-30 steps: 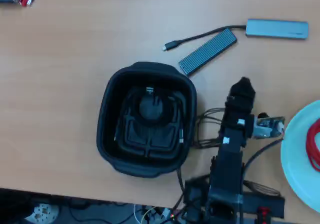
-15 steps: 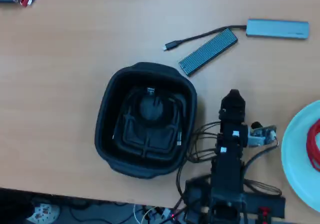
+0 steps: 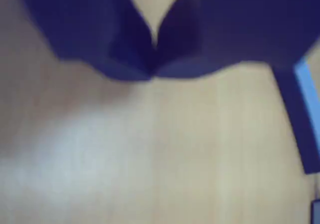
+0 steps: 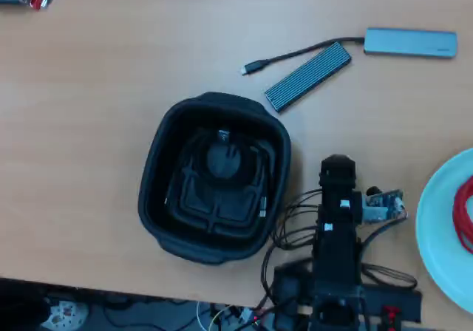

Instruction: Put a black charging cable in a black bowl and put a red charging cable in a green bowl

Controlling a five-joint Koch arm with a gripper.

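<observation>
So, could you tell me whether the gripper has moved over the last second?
Yes. In the overhead view the gripper has pulled back toward the arm's base at the bottom edge, away from the ribbed grey block; the black bowl stayed put.

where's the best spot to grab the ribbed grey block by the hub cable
A judgement: take the ribbed grey block across its two long edges near the middle, coming straight down. It lies flat and slanted on the table in the overhead view, so the tool should turn to match. Its upper end lies close to the hub's black lead; avoid that.
</observation>
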